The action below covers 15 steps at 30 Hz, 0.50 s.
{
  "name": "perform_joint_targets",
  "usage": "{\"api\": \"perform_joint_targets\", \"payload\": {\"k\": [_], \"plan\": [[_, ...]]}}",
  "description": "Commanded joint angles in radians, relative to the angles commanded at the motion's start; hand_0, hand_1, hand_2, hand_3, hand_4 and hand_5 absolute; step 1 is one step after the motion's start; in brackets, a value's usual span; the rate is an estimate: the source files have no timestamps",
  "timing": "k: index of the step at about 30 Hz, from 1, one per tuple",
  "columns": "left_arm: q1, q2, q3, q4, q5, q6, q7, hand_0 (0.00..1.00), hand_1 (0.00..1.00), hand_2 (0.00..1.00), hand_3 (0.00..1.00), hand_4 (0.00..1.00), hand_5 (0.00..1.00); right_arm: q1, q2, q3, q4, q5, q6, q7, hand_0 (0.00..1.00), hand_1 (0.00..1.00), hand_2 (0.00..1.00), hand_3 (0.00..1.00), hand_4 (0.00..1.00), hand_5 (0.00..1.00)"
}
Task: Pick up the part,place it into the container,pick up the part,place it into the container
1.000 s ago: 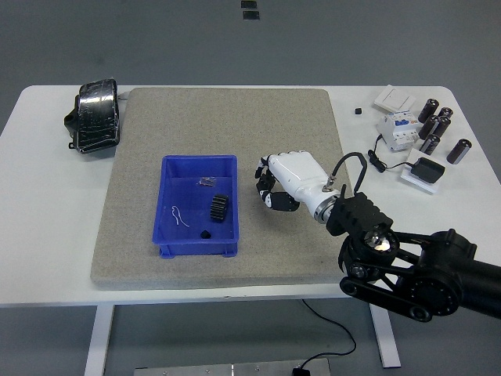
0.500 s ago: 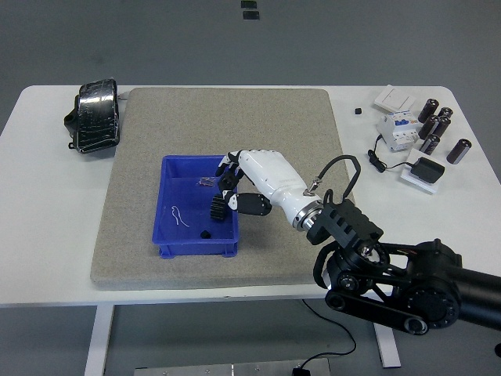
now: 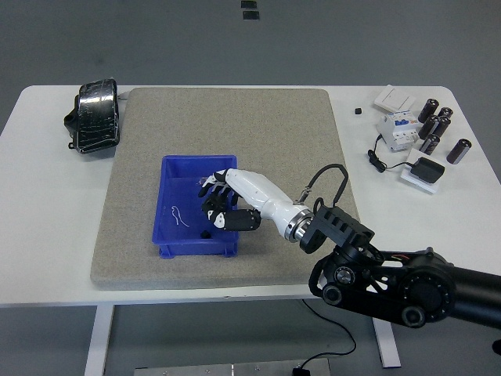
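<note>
The right hand reaches down into the blue container, fingers curled over the spot where a dark gear-like part appears to lie; whether they grip it cannot be told. This looks like the picking step, so the next move likely calls for lifting clear of the walls. A white wire lies inside; capacitors stand well apart on the surface.

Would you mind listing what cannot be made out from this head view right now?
- The gear in the blue bin: hidden under the right hand, so a grasp cannot be confirmed.
- The small dark part near the bin's front wall: too small to identify.
- The thin white item in the bin: too small to identify.
- The left arm: outside the frame.
- The dark cylinders at far right: too small for details.
</note>
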Motion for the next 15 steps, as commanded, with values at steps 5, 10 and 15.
{"api": "perform_joint_targets", "payload": {"k": [5, 10, 15], "plan": [[-0.001, 0.000, 0.000, 0.001, 0.000, -0.001, -0.001, 0.661, 0.645, 0.624, 0.575, 0.684, 0.677, 0.005, 0.002, 0.002, -0.004, -0.014, 0.015, -0.005, 0.611, 0.689, 0.684, 0.690, 0.456, 0.230], [-0.001, -0.001, 0.000, 0.002, 0.000, -0.003, -0.003, 0.661, 0.645, 0.624, 0.576, 0.682, 0.669, 0.006, 0.003, 0.004, -0.003, -0.033, 0.015, -0.010, 0.665, 0.740, 0.745, 0.707, 0.551, 0.251], [-0.002, -0.001, -0.001, 0.003, 0.001, -0.004, -0.004, 0.661, 0.645, 0.623, 0.575, 0.681, 0.666, 0.002, 0.003, 0.011, -0.001, -0.046, 0.007, -0.009, 0.665, 0.738, 0.743, 0.708, 0.580, 0.258]]}}
